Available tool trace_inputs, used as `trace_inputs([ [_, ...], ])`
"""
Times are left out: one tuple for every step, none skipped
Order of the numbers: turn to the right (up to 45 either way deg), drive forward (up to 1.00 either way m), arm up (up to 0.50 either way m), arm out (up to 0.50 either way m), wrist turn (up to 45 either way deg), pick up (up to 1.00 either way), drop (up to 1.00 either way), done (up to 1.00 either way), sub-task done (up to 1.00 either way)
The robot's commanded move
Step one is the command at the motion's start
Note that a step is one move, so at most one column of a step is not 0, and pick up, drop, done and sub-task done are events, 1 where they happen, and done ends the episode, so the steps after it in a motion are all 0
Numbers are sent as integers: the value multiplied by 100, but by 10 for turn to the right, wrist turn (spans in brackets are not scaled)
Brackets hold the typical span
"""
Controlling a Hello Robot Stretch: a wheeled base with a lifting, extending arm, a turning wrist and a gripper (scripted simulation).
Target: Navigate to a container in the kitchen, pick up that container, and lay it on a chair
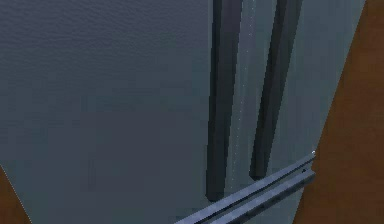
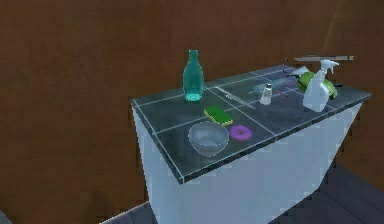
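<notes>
Kitchen counter [image 2: 285, 122] alongside, clear bowl [image 2: 208, 139] resting on it: arrival looks done, pickup and chair drop remain; fingers' state, I can't tell.

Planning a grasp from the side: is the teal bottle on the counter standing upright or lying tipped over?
Upright. The teal bottle stands on its base on the counter, neck pointing up.

Forward view hugs a fridge [image 1: 110, 100]; arm side view overlooks a counter [image 2: 162, 112].
</notes>
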Motion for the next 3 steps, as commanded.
trace_inputs([
  [0, 0, 50, 0, 0, 0, 0, 0, 0],
  [0, 0, 38, 0, 0, 0, 0, 0, 0],
  [0, 0, 0, 22, 0, 0, 0, 0, 0],
])
